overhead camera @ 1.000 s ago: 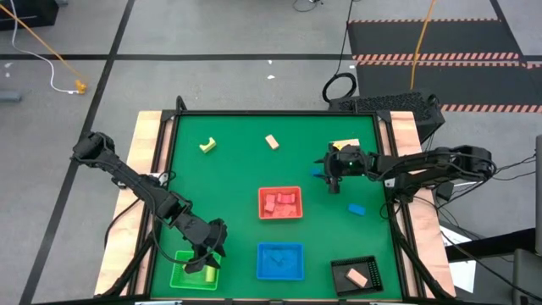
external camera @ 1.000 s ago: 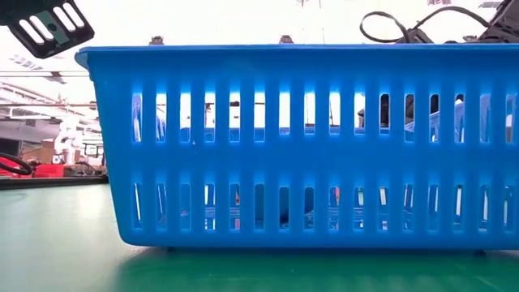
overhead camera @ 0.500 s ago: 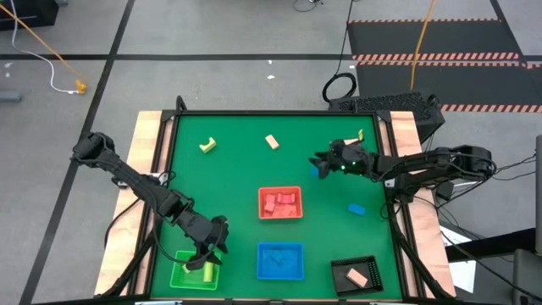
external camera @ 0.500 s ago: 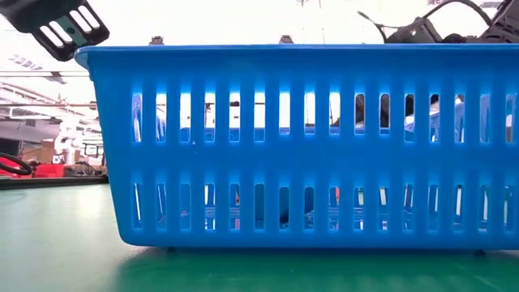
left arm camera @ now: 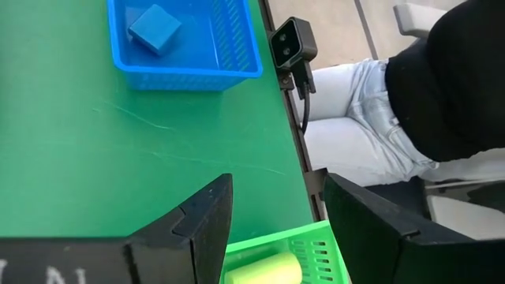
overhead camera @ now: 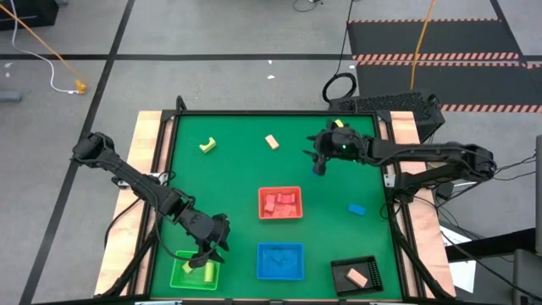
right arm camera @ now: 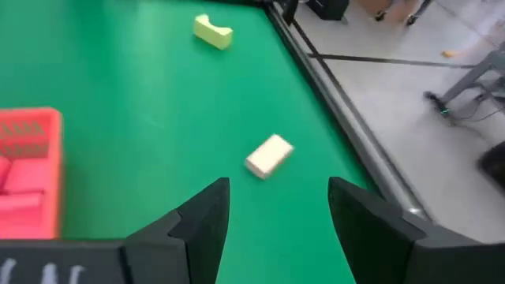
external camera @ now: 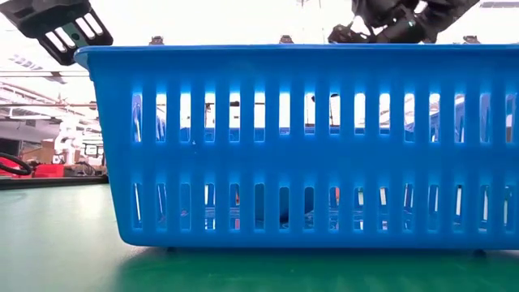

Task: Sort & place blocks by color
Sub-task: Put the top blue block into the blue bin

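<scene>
Leftmost, the left end effector (overhead camera: 206, 257) hangs over the green tray (overhead camera: 179, 275) at the near left corner of the green surface (overhead camera: 229, 174), its fingers (left arm camera: 197, 217) spread apart with nothing between them; a yellow cylinder block (left arm camera: 263, 270) lies in that tray just below them. Farther back on the left, a yellow arch block (overhead camera: 207, 146) sits on the bare surface, and a tan block (overhead camera: 272, 141) lies a little to its right. Toward the middle, the red tray (overhead camera: 279, 203) holds several pink-red blocks (overhead camera: 280, 202), and nearer the front edge the blue tray (overhead camera: 280, 261) carries one blue block (left arm camera: 155, 25). Right of the tan block, the right end effector (overhead camera: 319, 161) hovers above the surface with its fingers (right arm camera: 201, 213) wide apart; something blue shows at its tip from above, possibly a block, though the wrist view shows nothing held. Another blue block (overhead camera: 356, 208) rests on the surface to the right of the red tray, and the black tray (overhead camera: 356, 273) at the near right corner holds a tan block (overhead camera: 357, 276).
</scene>
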`<state>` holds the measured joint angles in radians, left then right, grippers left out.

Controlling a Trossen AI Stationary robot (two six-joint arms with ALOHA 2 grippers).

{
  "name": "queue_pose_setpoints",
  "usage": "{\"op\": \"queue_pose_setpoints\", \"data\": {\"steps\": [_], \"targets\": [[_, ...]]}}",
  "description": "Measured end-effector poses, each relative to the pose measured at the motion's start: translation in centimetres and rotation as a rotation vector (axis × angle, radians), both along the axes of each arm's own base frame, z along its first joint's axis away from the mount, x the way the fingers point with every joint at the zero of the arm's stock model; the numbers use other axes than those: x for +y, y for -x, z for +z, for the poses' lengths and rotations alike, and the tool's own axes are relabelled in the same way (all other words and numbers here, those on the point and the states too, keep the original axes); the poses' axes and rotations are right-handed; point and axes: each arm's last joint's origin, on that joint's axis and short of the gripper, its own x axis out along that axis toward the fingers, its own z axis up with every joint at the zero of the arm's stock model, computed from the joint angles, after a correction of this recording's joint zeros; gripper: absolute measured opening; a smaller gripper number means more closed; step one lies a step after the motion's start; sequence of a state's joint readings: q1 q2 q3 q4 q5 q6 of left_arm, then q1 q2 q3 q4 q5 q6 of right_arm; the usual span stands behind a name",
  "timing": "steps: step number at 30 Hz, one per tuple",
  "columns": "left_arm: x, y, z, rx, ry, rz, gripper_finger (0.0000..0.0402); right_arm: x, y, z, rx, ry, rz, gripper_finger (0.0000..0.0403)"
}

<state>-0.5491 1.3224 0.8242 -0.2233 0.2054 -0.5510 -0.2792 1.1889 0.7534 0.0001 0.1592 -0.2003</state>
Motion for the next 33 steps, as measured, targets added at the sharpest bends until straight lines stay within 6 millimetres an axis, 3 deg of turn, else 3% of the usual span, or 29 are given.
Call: {"op": "queue_pose_setpoints", "data": {"steps": [3, 14, 18, 26, 33], "targets": [[0.0, 0.0, 0.0, 0.003, -0.002, 0.0, 0.0202, -0.1, -0.1, 0.8, -0.014, 0.004, -0.003, 0.0208], [0.1, 0.0, -0.1, -0.019, -0.029, -0.03, 0.0202, -0.2, -0.8, 2.6, -0.527, -0.303, -0.148, 0.0208], [0.1, 0.0, -0.1, -0.007, -0.022, -0.019, 0.0202, -0.2, -0.7, 2.3, -0.559, -0.382, -0.175, 0.0208], [0.1, 0.0, -0.1, -0.001, -0.016, -0.011, 0.0202, 0.1, -0.5, 1.6, -0.339, -0.178, 0.009, 0.0208], [0.2, 0.0, -0.1, -0.012, -0.032, 0.001, 0.0202, -0.3, 0.4, 1.3, 0.14, -0.122, 0.05, 0.0208]]}}
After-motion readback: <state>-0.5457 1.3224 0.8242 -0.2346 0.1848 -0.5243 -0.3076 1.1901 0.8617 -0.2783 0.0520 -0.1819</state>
